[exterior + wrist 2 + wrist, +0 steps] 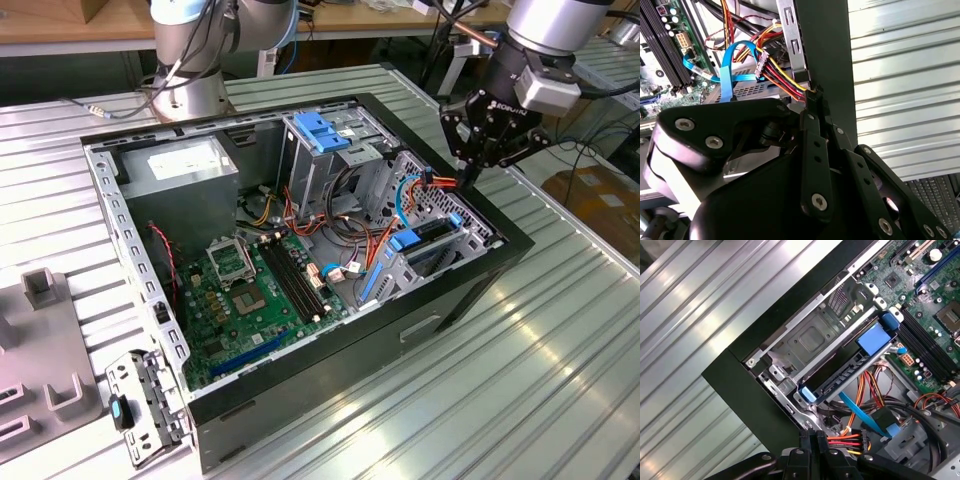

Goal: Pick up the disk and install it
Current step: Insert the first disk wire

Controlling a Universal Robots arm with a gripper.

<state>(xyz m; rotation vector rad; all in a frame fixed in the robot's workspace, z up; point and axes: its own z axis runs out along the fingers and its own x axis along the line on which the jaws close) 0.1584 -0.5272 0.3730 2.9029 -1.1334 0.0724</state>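
The disk point(840, 377) lies edge-on inside the metal drive cage point(810, 340) at the corner of the open computer case. Blue carrier rails point(874, 337) sit at its ends. In the exterior view the disk point(428, 234) is in the cage at the case's right side. My gripper point(466, 178) hangs over the case's right edge, just above that cage. In both wrist views its fingers point(815, 100) are pressed together on a bundle of red, yellow and orange wires point(842, 441). The bundle ends in a small connector point(863, 442), which hangs free beside the disk.
Inside the black case point(460, 300) are the green motherboard point(250, 290), the grey power-supply box point(185, 165), a blue latch point(318, 130) and a light-blue flat cable point(727, 70). A loose metal bracket point(140, 410) lies on the ribbed table point(520, 380). A second arm's base point(190, 60) stands behind.
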